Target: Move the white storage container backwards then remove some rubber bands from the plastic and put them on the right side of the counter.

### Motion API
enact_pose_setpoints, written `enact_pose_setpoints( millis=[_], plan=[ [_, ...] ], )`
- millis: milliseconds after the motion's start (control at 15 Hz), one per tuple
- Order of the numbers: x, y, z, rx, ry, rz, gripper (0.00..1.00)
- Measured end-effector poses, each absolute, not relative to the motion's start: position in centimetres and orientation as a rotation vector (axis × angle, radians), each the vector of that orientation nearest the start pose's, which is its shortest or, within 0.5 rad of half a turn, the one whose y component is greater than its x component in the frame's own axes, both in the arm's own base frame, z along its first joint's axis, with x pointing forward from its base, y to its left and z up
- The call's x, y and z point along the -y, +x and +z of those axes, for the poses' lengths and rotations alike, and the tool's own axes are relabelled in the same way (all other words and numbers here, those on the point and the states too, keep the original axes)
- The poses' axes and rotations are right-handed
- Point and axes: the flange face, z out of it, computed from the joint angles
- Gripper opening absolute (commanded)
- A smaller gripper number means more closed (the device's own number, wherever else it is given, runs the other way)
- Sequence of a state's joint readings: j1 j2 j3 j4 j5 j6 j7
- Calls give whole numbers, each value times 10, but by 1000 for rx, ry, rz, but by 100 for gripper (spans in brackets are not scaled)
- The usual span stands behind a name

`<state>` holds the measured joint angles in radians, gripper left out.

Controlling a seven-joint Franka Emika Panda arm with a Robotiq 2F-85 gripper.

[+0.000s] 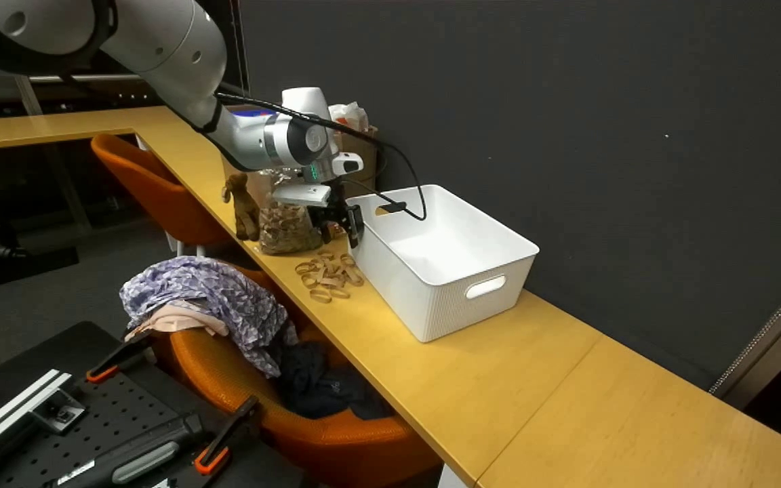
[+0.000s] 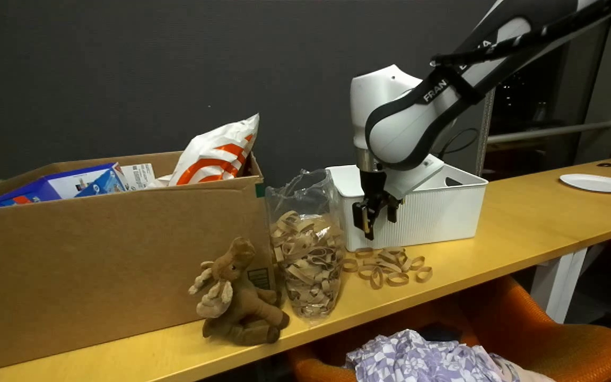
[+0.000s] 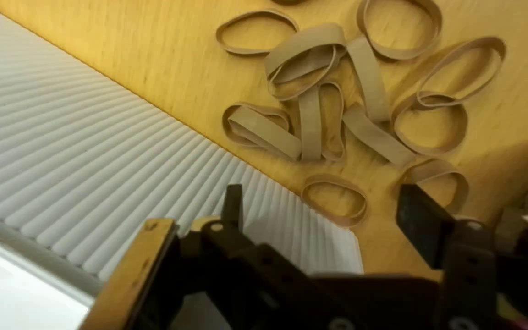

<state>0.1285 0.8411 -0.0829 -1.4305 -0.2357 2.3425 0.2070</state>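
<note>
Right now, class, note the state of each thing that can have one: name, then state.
Gripper: open, holding nothing.
White storage container: upright, open-topped.
Rubber bands: some loosely heaped on the counter, others bagged.
Clear plastic bag: upright, partly filled.
Cardboard box: open-topped, packets inside.
Brown stuffed toy: sitting upright.
White plate: lying flat.
Purple-patterned cloth: draped over an orange chair.

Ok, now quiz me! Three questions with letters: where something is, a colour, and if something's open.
1. Where are the loose rubber bands?
A. on the plate
B. beside the white bin
C. in the box

2. What colour is the chair under the patterned cloth?
A. green
B. blue
C. orange

3. How is the tool?
A. open
B. shut on a toy
C. fully shut

1 B: both exterior views show them there.
2 C: orange shows around the cloth.
3 A: the wrist view shows its fingers apart.
</note>
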Motion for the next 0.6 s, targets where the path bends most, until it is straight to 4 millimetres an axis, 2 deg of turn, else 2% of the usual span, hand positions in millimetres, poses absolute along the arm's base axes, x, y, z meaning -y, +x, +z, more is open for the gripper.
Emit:
enact_pose_setpoints(
  millis=[267,600],
  plan=[
    [-43,731,226,-36,-3310,-183,100],
    [-63,702,271,-144,-3210,-134,100]
  ],
)
